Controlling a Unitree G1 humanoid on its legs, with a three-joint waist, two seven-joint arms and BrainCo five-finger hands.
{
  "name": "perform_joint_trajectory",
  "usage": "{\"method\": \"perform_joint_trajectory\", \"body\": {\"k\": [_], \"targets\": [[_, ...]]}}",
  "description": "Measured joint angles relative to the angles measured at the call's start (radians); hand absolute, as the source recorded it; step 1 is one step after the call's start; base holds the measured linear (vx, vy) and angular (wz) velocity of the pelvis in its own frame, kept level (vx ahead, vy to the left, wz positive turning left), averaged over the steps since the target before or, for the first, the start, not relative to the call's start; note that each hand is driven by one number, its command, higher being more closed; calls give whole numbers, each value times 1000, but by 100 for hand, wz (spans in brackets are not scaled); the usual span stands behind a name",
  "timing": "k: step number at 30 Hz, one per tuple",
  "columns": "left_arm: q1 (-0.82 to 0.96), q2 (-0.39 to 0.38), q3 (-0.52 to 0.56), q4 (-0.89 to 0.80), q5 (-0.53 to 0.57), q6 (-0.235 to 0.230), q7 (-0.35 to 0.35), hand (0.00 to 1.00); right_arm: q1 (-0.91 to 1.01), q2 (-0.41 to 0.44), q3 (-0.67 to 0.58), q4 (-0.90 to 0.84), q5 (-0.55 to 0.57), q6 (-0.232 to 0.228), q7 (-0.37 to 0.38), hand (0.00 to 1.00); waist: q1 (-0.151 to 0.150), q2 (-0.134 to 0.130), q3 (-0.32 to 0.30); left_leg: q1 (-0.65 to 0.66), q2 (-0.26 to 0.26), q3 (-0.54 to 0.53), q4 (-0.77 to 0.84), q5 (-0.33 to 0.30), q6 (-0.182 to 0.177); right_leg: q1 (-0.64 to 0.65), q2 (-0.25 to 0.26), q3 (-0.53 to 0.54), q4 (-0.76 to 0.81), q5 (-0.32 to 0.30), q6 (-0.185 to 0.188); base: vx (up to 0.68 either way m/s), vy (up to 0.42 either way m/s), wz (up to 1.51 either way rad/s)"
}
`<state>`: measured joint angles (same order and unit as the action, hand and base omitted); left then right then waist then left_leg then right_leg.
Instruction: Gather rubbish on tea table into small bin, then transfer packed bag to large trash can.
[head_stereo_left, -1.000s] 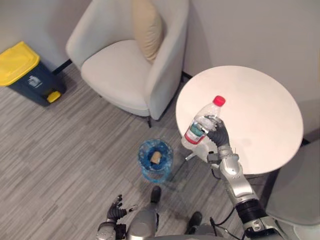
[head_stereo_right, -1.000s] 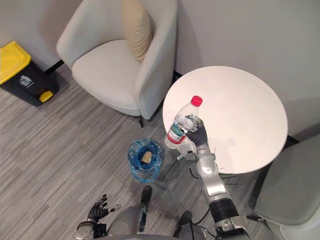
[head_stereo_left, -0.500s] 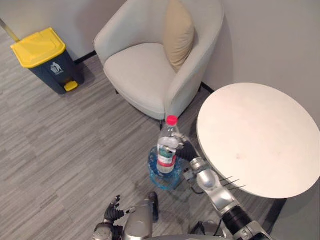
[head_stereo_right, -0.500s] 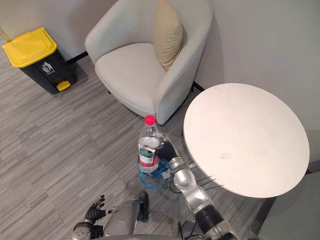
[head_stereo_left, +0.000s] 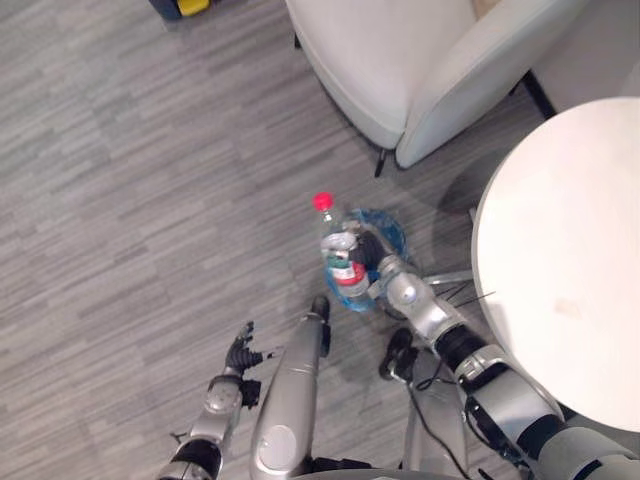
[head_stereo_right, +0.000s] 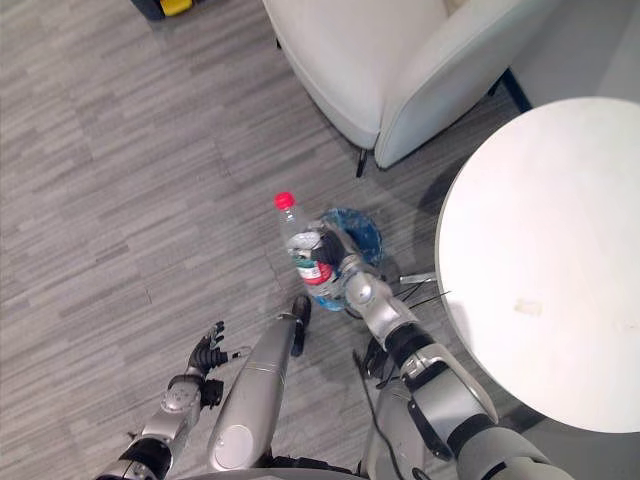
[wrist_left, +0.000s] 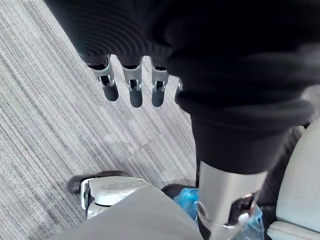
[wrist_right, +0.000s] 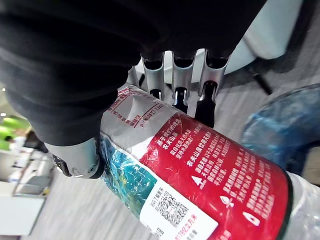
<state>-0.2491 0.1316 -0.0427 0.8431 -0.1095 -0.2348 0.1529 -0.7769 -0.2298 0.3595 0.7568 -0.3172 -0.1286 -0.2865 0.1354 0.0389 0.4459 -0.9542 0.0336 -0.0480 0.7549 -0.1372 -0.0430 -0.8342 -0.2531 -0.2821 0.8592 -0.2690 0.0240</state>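
Note:
My right hand (head_stereo_left: 378, 262) is shut on a clear plastic bottle (head_stereo_left: 338, 252) with a red cap and a red and teal label, holding it tilted above the floor at the small bin's near-left rim. In the right wrist view the fingers (wrist_right: 176, 84) curl round the bottle's label (wrist_right: 200, 170). The small bin (head_stereo_left: 392, 228) lined with a blue bag stands on the floor between the armchair and the round white tea table (head_stereo_left: 560, 250). My left hand (head_stereo_left: 240, 350) hangs low at my side with straight fingers (wrist_left: 131, 85) and holds nothing.
A light grey armchair (head_stereo_left: 420, 60) stands beyond the bin. A small pale scrap (head_stereo_left: 567, 309) lies on the tea table. Grey striped floor (head_stereo_left: 130, 200) stretches out to the left.
The camera has tipped down and the large yellow-lidded can has almost left the picture. My right hand has carried the bottle lower, to the small bin's rim.

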Motion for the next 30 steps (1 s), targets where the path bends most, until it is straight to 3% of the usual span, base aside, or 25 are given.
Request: {"method": "perform_joint_trajectory", "body": {"k": [5,10,11,24,30], "targets": [[-87,-28,43,-99,-39,-17,30,0,-123,-36,-40,-37,12,14,-80,100,-11,-1,35,-218,-2,-11,94,15,-14,-223,-29,-5,145,-36,-27,-122,-84,12],[-108,-17,53,-148,-59,-31,51,0,-206,-63,-44,-34,37,21,-96,100,-11,-1,55,-379,-5,-27,164,22,-26,-388,-45,-2,250,-66,-36,-86,-60,8],[-108,-16,51,-148,-72,-31,52,0,-218,-74,-45,-33,39,23,-107,0,-11,-2,57,-413,-6,-29,179,23,-29,-423,-51,-1,275,-73,-43,-63,-39,13],[-109,9,38,-168,-138,-46,72,0,-261,-92,-45,7,79,24,-130,0,-11,-5,59,-536,34,-8,231,34,-38,-552,-67,-3,371,-107,-59,-43,5,5],[-107,18,39,-168,-145,-46,72,0,-199,-94,-27,-130,-10,19,-132,0,-15,-13,55,-536,39,-8,231,39,-40,-550,-61,-5,365,-105,-62,0,0,0]]}}
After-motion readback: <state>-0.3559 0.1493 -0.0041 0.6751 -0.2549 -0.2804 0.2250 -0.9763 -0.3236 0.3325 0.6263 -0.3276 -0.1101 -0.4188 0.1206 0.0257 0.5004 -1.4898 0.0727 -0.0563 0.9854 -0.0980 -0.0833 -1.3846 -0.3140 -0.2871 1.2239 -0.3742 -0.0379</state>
